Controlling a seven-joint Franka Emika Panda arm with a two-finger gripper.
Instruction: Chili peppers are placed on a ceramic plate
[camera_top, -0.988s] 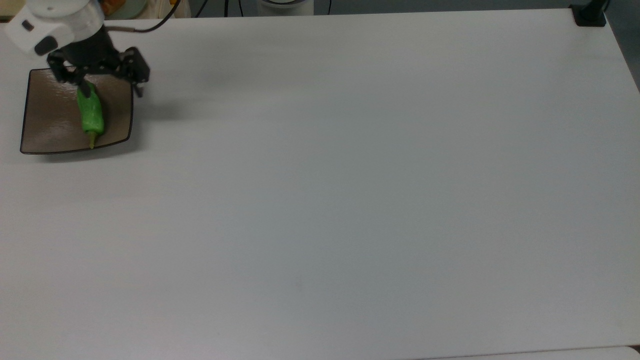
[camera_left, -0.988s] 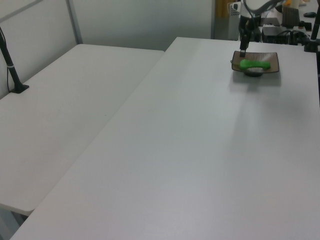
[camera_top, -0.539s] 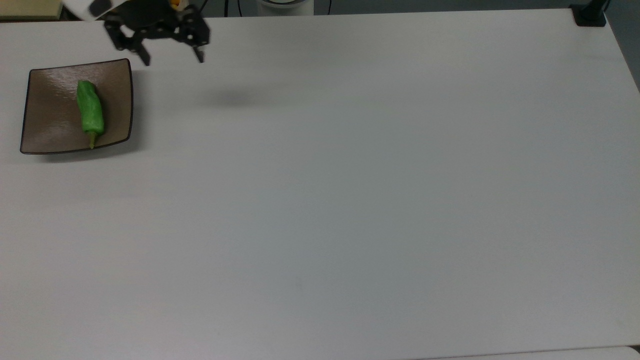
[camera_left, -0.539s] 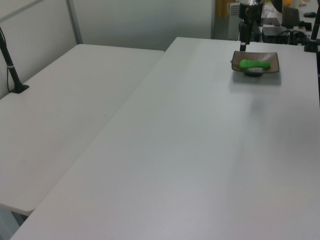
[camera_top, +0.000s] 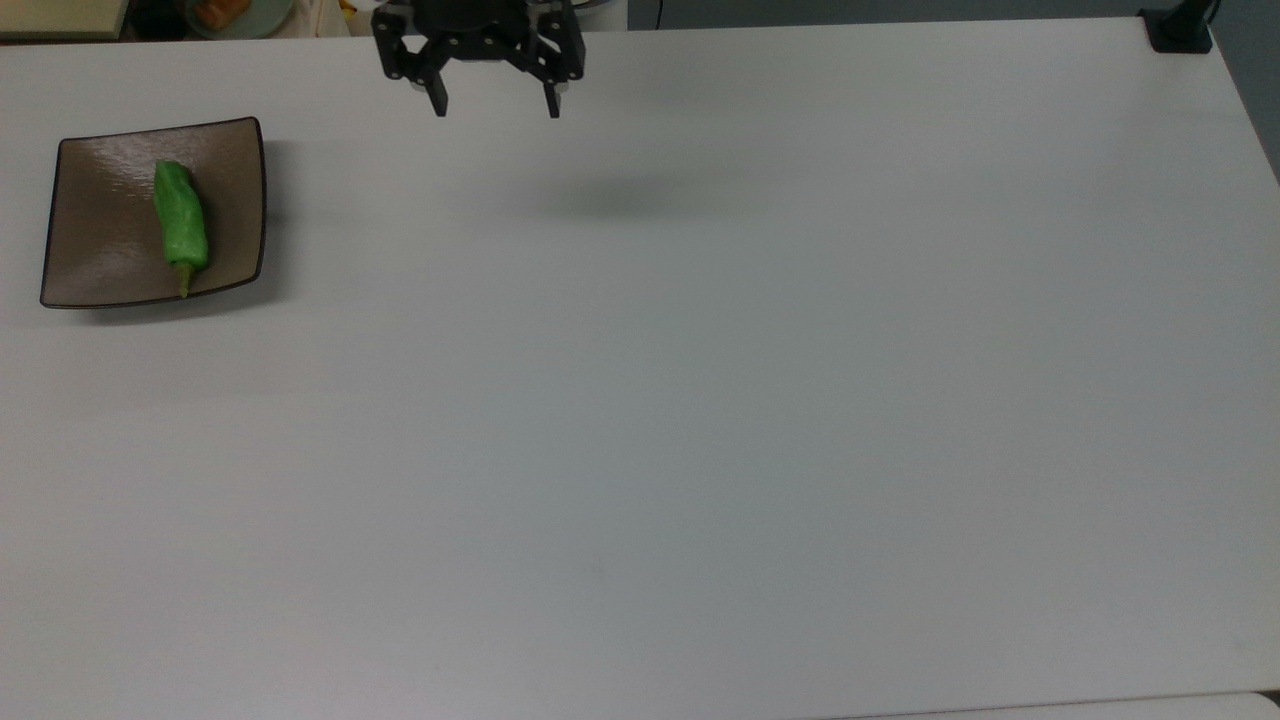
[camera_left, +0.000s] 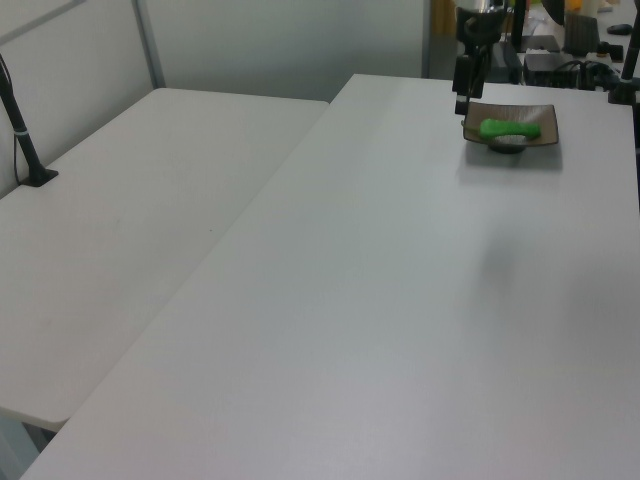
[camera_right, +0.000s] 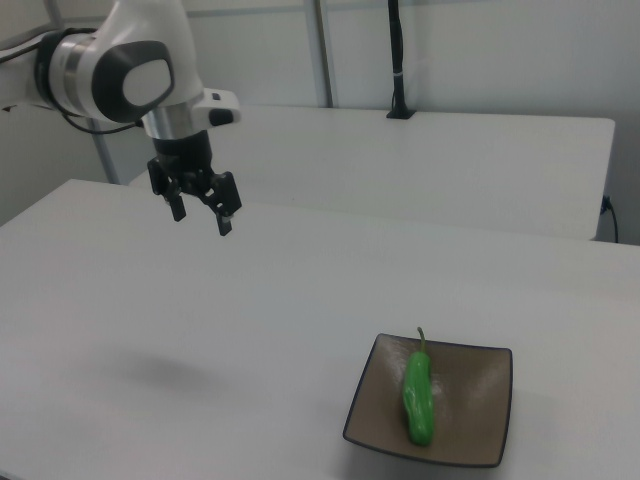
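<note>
Although the black two-finger gripper hangs high above the white worktop's far edge with fingers spread wide and nothing between them, the glossy bright green chili pepper lies well apart from it, toward the top view's left. It rests inside the square glossy brown ceramic plate near the worktop's far-left corner, its long axis pointing stem-first toward the near edge. Placement looks done.

Even, bright overhead light, no harsh glare. Soft blurred shadow on the table under the gripper; glossy plate shows faint sheen. Far background slightly soft.
</note>
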